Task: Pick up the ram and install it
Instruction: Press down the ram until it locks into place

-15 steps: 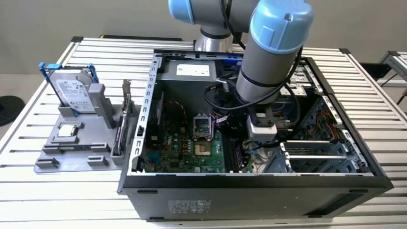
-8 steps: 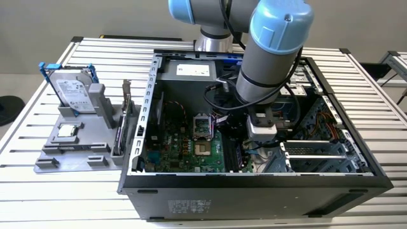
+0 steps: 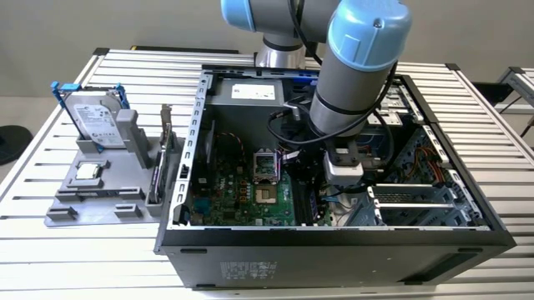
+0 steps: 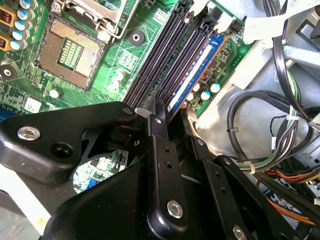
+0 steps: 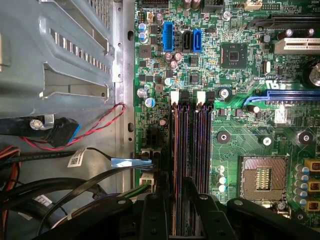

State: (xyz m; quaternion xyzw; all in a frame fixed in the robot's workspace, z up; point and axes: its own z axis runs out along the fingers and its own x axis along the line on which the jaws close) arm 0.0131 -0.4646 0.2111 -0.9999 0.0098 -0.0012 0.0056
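Beside the processor socket (image 4: pixel 70 55) on the green motherboard (image 5: pixel 240 75) run four long black memory slots (image 5: pixel 202 145), side by side. The ram (image 4: pixel 196 67) stands on edge in the slot farthest from the socket, its blue body and pale label strip showing in the second wrist view, and it lies level along that slot. White latches (image 5: pixel 174 97) cap the slots at the end away from the end effector. The end effector (image 4: pixel 167 117) hangs over the near end of the slots, on the side of the socket where the ram sits, and its black body covers the ram's near tip. It is spread, not pressed together or pinching the ram. In the first wrist view the end effector (image 5: pixel 179 220) sits astride the outermost slot. Past the ram, farther from the socket, black and coloured cables (image 4: pixel 260 125) loop across bare grey metal. The exterior view shows the arm (image 3: pixel 359 69) reaching down into the open computer case (image 3: pixel 179 187), with the end effector (image 3: pixel 344 178) just beside the socket. Outside the case, well apart from the socket on the exterior view's left, a grey holder (image 3: pixel 100 200) rests on the slatted metal surface (image 3: pixel 84 262) and carries a hard drive (image 3: pixel 96 122) and an upright card (image 3: pixel 164 156).
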